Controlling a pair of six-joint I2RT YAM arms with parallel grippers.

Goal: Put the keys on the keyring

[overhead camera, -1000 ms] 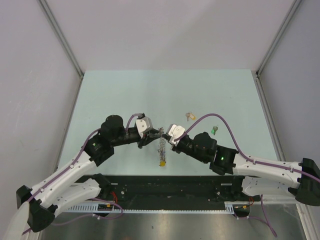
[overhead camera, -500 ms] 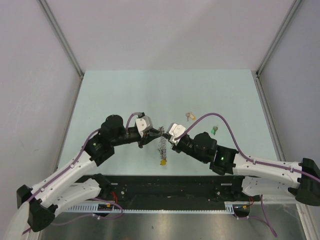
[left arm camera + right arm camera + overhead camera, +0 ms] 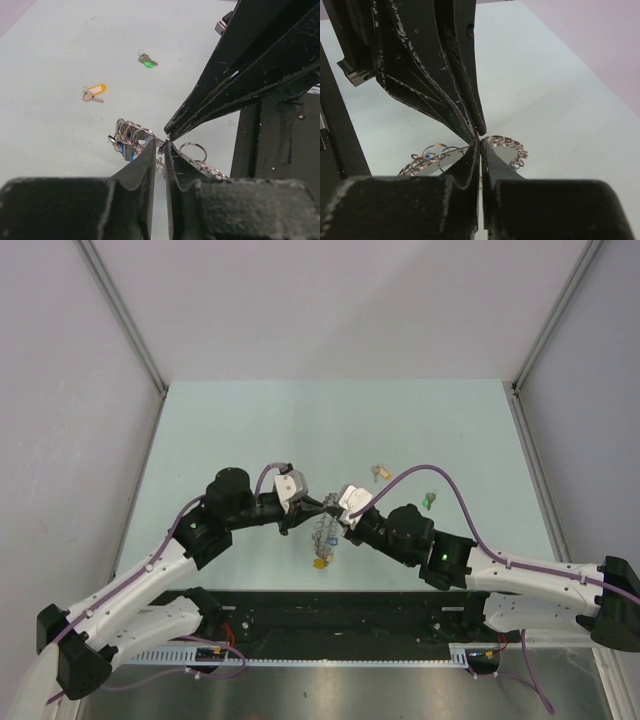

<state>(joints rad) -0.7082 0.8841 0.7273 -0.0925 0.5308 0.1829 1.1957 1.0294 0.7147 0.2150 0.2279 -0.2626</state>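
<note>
At mid-bench, just ahead of the arm bases, the left pincer and right pincer meet tip to tip. The keyring dangles from that meeting point as a clump of grey rings and keys with a yellow tag at its low end; whether that end touches the bench I cannot tell. The right pincer is pressed fully together, and its wrist view shows the ring's wire running out on both sides of its tips, so it reads as clamped on the keyring. The left pincer stands narrow, with a thin slit between its fingers; the wire sits right at their tips, but I cannot tell whether they pinch it or only bracket it. Neither loose key is in hand: the yellow key lies beyond the pincers and a little to the right, and the green key lies further right, near the right arm's cable. Both are flat on the bench and well apart from the keyring. By my reading some keys are already threaded, but neither loose one is yet. The ring is up and held; what is left is prising a gap in the wire, fetching each loose key and slipping it on
</note>
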